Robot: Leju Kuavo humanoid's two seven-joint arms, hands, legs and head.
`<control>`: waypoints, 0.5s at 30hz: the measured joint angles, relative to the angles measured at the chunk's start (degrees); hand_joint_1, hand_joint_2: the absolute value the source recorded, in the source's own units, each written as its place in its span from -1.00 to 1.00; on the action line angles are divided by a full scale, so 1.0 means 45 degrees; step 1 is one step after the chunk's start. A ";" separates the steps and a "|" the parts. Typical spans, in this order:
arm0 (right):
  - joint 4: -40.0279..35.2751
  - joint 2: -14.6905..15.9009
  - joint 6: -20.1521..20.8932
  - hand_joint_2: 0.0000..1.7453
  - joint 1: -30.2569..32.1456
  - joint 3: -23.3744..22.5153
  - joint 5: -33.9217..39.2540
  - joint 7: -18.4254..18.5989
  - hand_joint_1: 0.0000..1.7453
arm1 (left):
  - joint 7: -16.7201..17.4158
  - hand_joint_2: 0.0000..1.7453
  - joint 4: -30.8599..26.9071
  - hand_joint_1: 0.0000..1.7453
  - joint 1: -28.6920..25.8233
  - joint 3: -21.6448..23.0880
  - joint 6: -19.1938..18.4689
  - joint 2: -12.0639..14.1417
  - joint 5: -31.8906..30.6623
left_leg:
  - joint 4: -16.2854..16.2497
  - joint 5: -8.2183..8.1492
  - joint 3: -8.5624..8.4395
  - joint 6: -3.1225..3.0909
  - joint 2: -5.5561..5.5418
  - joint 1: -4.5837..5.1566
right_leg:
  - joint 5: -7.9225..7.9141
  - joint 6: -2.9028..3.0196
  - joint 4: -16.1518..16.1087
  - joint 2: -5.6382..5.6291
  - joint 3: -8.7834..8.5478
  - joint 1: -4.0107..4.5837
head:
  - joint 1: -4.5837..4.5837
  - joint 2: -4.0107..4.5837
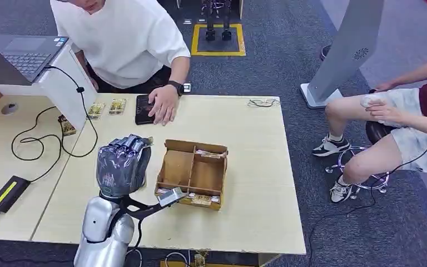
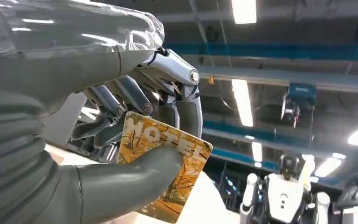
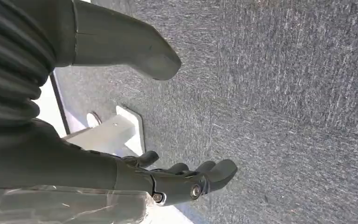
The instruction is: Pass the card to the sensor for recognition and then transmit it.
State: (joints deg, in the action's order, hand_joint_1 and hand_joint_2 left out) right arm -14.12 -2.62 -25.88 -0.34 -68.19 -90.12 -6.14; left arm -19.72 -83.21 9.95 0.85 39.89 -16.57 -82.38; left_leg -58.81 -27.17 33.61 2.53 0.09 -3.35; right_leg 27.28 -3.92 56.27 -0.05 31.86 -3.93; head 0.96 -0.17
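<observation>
The left hand point(image 1: 123, 166) is raised over the table point(image 1: 256, 167), thumb and fingers pinching a hotel card point(image 2: 168, 170), probably so its face can meet the dark sensor point(image 1: 144, 108) under a person's hand point(image 1: 164, 105). The right hand point(image 3: 177, 179) hangs over carpet, fingers apart, holding nothing.

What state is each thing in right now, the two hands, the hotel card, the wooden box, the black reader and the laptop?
Left hand: raised above the table, gripping the card.
Orange hotel key card: pinched between thumb and fingers.
Right hand: holding nothing, fingers apart, above the carpet.
Brown wooden divided box: open-topped, cards along its edges.
Flat black card reader: partly under a person's hand.
Grey laptop: lid open.
</observation>
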 joint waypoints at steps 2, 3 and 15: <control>0.0000 0.0005 0.0000 1.00 0.0005 0.0005 0.0000 0.0000 -1.00 | -0.0024 1.00 0.0150 1.00 0.0001 -0.0082 0.0000 0.0000 -0.0034 | 0.0000 0.0000 0.0000 0.0000 0.0000 0.0000 | 0.0000 0.0000 0.0000 -0.0001 0.0002 0.0000 | 0.0000 0.0000; 0.0000 0.0005 0.0000 1.00 0.0004 0.0005 0.0000 0.0000 -1.00 | -0.0024 1.00 0.0208 1.00 0.0005 -0.0106 0.0000 0.0000 -0.0038 | 0.0000 0.0000 0.0000 0.0000 0.0000 0.0000 | 0.0000 0.0000 0.0000 0.0000 0.0001 0.0000 | 0.0005 0.0000; 0.0000 0.0010 0.0005 1.00 0.0003 0.0024 0.0000 0.0000 -1.00 | -0.0024 1.00 0.0524 1.00 0.0028 -0.0199 0.0000 -0.0005 -0.0058 | 0.0000 0.0000 0.0000 0.0000 0.0000 0.0000 | 0.0000 0.0000 0.0000 0.0000 0.0002 0.0000 | 0.0004 0.0000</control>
State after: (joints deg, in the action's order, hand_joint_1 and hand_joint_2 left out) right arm -14.12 -2.58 -25.86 -0.33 -68.08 -90.12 -6.14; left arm -19.82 -80.85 10.07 -0.04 39.89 -16.59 -82.64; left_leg -58.81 -27.17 33.61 2.53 0.09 -3.35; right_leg 27.28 -3.92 56.27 -0.05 31.87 -3.93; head 0.98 -0.17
